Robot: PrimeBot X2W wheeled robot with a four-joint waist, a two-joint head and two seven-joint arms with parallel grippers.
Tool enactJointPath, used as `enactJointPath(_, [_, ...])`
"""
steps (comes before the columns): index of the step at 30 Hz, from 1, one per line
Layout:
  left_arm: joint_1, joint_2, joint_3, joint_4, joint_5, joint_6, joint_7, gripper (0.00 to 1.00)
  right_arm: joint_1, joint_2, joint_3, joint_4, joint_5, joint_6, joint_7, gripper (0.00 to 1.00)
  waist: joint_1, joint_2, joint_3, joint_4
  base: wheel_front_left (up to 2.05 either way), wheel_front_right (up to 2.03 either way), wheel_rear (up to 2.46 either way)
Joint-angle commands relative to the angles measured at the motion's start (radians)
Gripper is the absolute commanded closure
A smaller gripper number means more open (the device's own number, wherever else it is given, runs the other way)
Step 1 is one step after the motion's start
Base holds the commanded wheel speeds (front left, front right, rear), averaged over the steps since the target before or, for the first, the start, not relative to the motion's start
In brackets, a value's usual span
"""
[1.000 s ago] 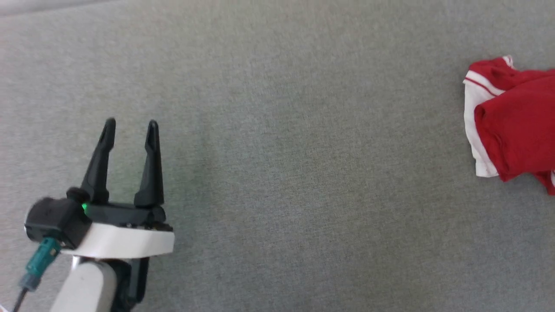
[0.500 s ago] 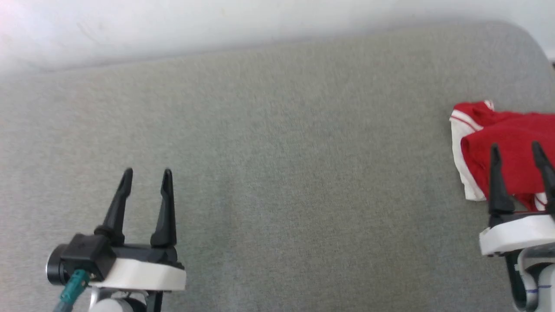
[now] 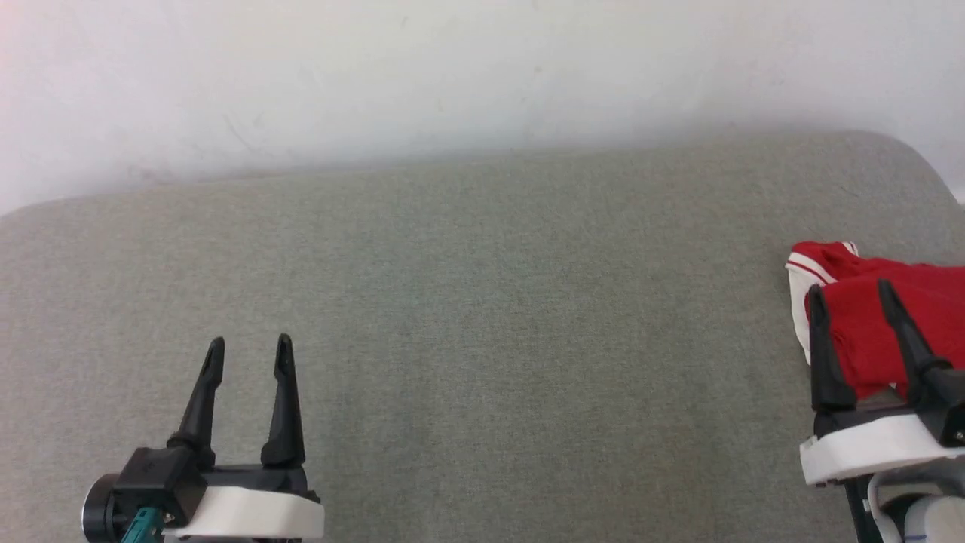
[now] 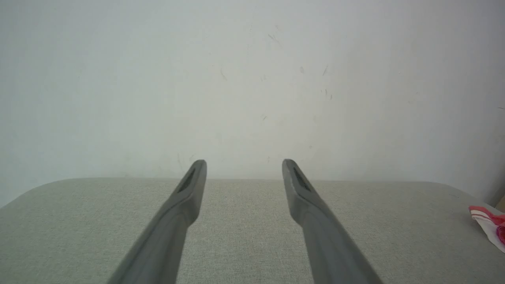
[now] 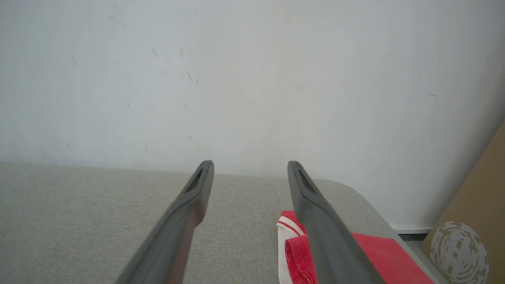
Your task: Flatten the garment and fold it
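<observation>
The left claw (image 3: 250,342) hangs over the grey fabric-covered table (image 3: 482,302), fingers apart and empty. The right claw (image 3: 850,288) is spread wide too, gripping nothing. The crumpled red sports jersey with white sleeve and striped trim (image 3: 931,298) lies under and just ahead of the right claw's fingers, well apart from the left claw.

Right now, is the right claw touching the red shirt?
No. In head and right wrist views the open right gripper overlaps the garment; but it is held well above it.
</observation>
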Motion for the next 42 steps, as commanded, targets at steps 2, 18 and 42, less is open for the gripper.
enactJointPath(2, [0.019,-0.007,0.011,0.010,0.008,0.001,-0.005,0.00,0.022,0.005,-0.004,0.020,0.017,-0.002,-0.006,0.00,0.0002,-0.0001,-0.017,0.021,0.00,0.00,0.00])
enactJointPath(18, [0.020,-0.076,0.050,0.118,0.040,-0.079,-0.005,0.00,0.037,0.005,0.000,0.166,0.054,-0.002,-0.042,0.00,0.0002,-0.0001,-0.021,0.031,0.00,0.00,0.00])
enactJointPath(42, [0.004,-0.097,0.075,0.130,0.069,-0.097,0.033,1.00,0.033,0.002,0.019,0.158,0.047,0.000,-0.012,1.00,0.0002,-0.0001,-0.027,0.031,0.00,0.00,0.00])
